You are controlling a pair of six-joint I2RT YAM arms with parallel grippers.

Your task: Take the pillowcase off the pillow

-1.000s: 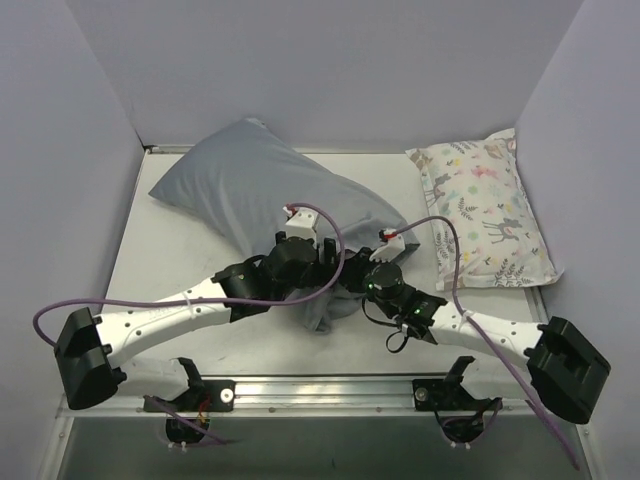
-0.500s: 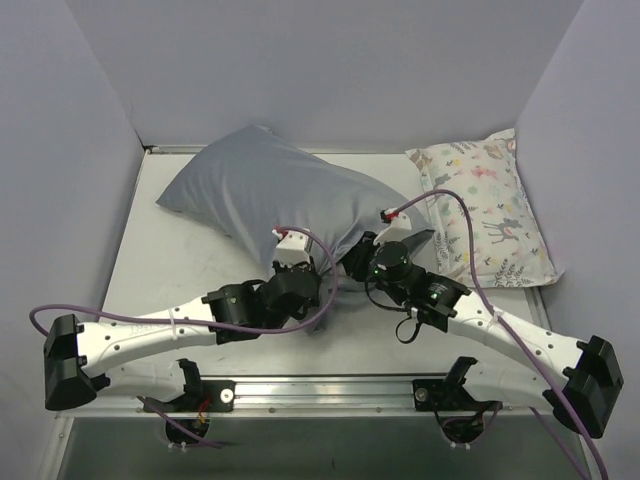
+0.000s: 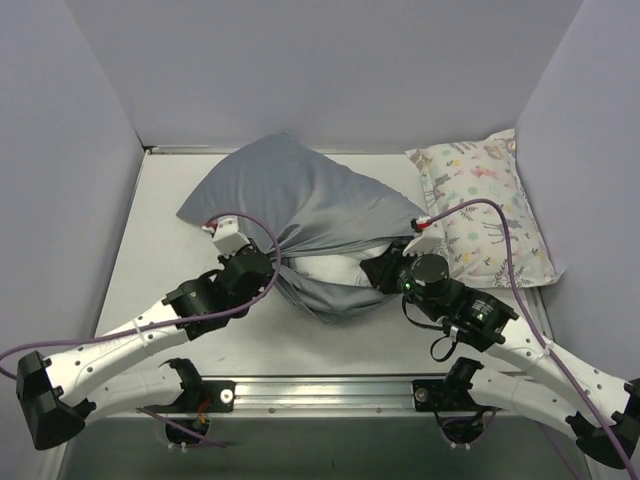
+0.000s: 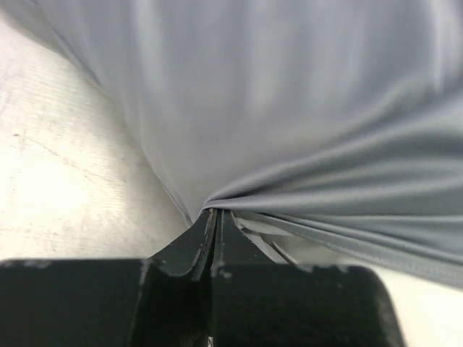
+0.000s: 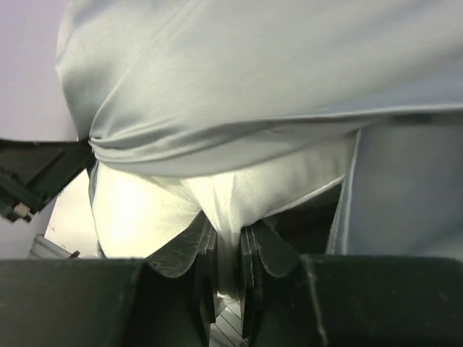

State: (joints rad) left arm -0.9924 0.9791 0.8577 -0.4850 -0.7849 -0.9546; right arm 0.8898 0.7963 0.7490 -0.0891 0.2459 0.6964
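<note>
The grey pillowcase lies mid-table, bunched and stretched at its near end. The white pillow shows through the opening there. My left gripper is shut on a pinch of the pillowcase at the opening's left side; in the left wrist view the gripper holds taut grey pillowcase folds. My right gripper is at the opening's right side. In the right wrist view the gripper is shut on a fold of the white pillow, under the pillowcase hem.
A smaller white pillow printed with pastel animals lies along the right wall, close to my right arm. Grey walls enclose the table on three sides. A metal rail runs along the near edge.
My left gripper has shut on the pillowcase and drawn back to the left. The right arm has shifted right with the pillow fold. The bundle has been spread open at its near end and the white pillow now shows.
</note>
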